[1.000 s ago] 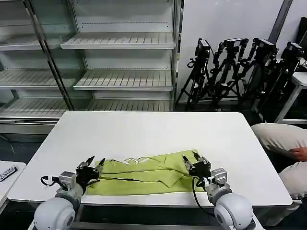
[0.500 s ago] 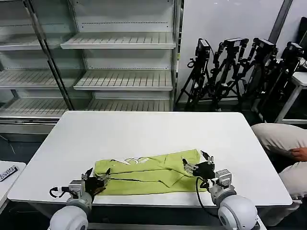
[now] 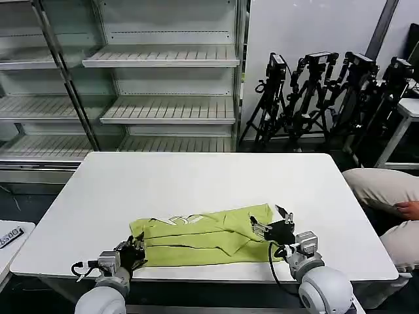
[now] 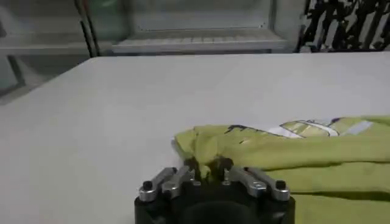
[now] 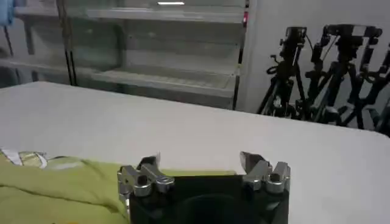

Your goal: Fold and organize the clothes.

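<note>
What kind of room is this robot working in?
Probably a robot test lab: bare metal shelving behind a white table, and a cluster of cameras on tripods against the wall.

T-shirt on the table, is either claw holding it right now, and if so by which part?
The left claw is shut on the lime T-shirt, pinching the middle of its left edge. The right claw is open at the shirt's right edge, holding nothing.

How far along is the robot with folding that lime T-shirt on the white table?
Partly done: the T-shirt already lies folded into a long band near the table's front edge. In hand: the left gripper is shut on the shirt's left end, while the right gripper sits open at the right end. Left: folding the band shorter and tidying it.
</note>
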